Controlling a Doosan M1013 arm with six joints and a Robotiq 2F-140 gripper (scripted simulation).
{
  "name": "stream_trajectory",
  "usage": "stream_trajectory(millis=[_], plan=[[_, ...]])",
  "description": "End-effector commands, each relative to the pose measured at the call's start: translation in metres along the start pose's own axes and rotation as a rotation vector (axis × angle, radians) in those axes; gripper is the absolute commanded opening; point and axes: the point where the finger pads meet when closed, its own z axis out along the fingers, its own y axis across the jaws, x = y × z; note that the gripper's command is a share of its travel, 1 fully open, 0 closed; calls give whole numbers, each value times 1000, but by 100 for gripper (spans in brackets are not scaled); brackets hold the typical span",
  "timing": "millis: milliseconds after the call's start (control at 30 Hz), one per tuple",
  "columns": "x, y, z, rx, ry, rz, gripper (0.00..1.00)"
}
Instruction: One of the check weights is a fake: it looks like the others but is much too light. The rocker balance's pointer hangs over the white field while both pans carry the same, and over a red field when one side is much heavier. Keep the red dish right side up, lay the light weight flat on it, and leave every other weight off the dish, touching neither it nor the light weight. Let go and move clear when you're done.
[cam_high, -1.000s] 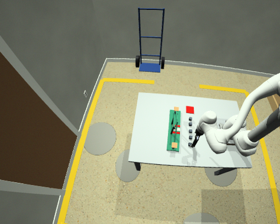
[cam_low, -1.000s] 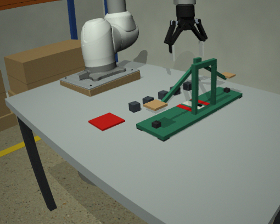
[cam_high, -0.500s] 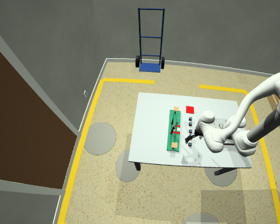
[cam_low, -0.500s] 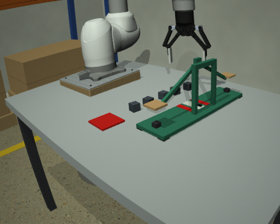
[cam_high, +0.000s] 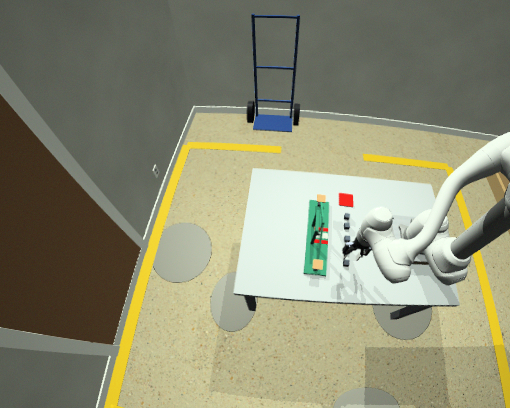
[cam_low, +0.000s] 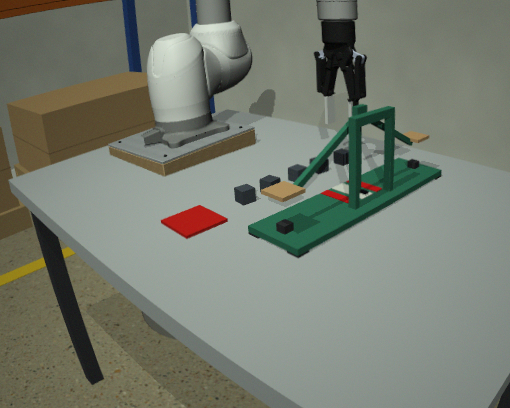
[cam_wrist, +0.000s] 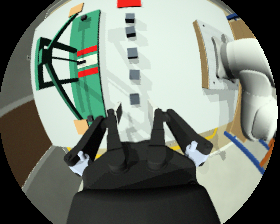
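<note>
Several alike dark weights stand in a spaced row between balance and robot base; the end ones are the weight nearest the dish (cam_high: 347, 216) (cam_low: 245, 194) (cam_wrist: 130, 18) and the far-end weight (cam_high: 346, 262) (cam_low: 341, 156) (cam_wrist: 134, 98). The red dish (cam_high: 346, 200) (cam_low: 194, 220) (cam_wrist: 129, 3) lies flat with nothing on it. The green rocker balance (cam_high: 310, 260) (cam_low: 320, 230) (cam_wrist: 89, 30) has two empty pans, the near pan (cam_low: 283, 191) and the far pan (cam_low: 416, 136). Its pointer appears over the white field. My gripper (cam_low: 339, 118) (cam_wrist: 134, 105) is partly open and empty, above the table near the row's far end.
The balance's upright frame (cam_low: 355, 165) and sloping arms rise beside the row. The robot's base plate (cam_low: 165, 162) (cam_wrist: 202, 55) stands on the table across from the balance. Cardboard boxes (cam_low: 85, 115) are behind the table, and a blue hand truck (cam_high: 273, 123) stands by the wall.
</note>
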Motion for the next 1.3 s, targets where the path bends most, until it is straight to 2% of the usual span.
stream_trajectory(millis=[0, 1267], plan=[[0, 0, 0, 0, 0, 0, 35], [0, 0, 4, 0, 0, 0, 35]])
